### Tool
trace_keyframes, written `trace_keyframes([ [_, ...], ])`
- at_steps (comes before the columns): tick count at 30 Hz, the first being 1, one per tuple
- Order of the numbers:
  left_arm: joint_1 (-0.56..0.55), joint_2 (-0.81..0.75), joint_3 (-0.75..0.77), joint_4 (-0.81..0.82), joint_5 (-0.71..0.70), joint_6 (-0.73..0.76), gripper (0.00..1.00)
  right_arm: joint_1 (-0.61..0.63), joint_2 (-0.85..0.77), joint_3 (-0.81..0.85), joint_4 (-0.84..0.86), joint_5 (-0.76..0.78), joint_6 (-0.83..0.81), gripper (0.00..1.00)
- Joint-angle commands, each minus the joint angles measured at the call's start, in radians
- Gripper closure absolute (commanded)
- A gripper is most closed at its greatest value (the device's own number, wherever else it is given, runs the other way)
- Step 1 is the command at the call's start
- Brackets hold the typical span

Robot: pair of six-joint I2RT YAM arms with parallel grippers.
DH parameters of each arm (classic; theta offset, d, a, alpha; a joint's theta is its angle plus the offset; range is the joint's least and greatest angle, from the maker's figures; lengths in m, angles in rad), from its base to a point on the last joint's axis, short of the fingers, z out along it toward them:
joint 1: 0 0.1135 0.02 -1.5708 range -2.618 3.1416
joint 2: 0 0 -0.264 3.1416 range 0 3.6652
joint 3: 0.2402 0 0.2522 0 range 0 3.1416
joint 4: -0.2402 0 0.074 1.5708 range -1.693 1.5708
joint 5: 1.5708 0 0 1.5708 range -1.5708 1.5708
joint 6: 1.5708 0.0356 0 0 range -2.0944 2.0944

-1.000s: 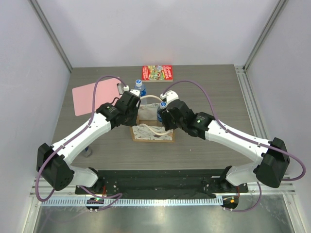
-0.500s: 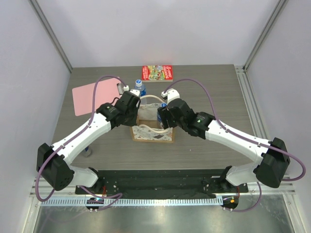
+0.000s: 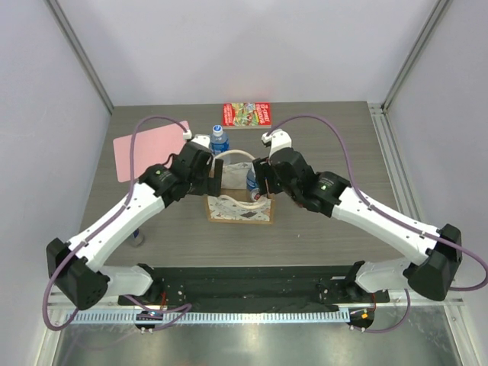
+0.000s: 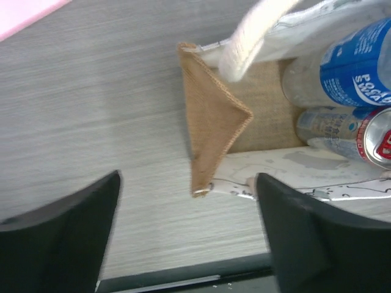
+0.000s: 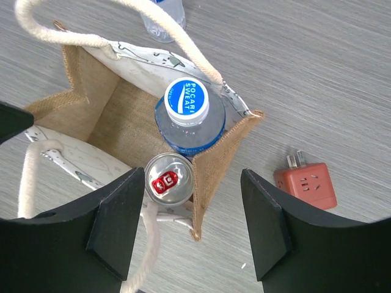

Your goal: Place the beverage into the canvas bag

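The canvas bag (image 5: 122, 101) stands open mid-table, seen from above as a cream box (image 3: 229, 207) with rope handles. Inside it a Pocari Sweat bottle (image 5: 188, 119) stands upright beside a silver can (image 5: 169, 179). My right gripper (image 5: 192, 226) hangs open above the bag's right corner, gripping nothing. My left gripper (image 4: 186, 232) is open just off the bag's brown left corner (image 4: 211, 122), which shows between its fingers. In the left wrist view the bottle (image 4: 357, 67) and the can (image 4: 379, 137) show at the right edge.
A second clear bottle with a blue cap (image 3: 219, 139) stands on the table just behind the bag. An orange plug adapter (image 5: 307, 185) lies to the bag's right. A red printed packet (image 3: 246, 114) and a pink sheet (image 3: 145, 152) lie at the back.
My right gripper opened off the bottle, leaving it in the bag, and rose slightly. My left gripper has just opened, letting go of the bag's left side.
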Motion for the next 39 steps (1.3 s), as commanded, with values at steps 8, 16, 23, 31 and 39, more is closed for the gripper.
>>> trace_keyframes([
  [8, 0.008, -0.178, 0.218, -0.220, -0.371, -0.165, 0.00, -0.001, -0.169, -0.034, 0.014, 0.011, 0.041, 0.31],
  [16, 0.045, -0.278, 0.190, -0.470, -0.476, -0.385, 0.00, -0.001, -0.226, -0.137, 0.099, 0.012, 0.029, 0.31],
  [23, 0.243, -0.379, 0.014, -0.553, -0.453, -0.449, 0.02, -0.001, -0.241, -0.197, 0.141, -0.015, 0.026, 0.31],
  [31, 0.520, -0.401, -0.078, -0.498, -0.298, -0.401, 0.02, -0.001, -0.284, -0.244, 0.175, -0.045, 0.036, 0.31],
  [39, 0.781, -0.361, -0.176, -0.398, -0.105, -0.310, 0.03, -0.003, -0.319, -0.273, 0.192, -0.052, 0.053, 0.31],
])
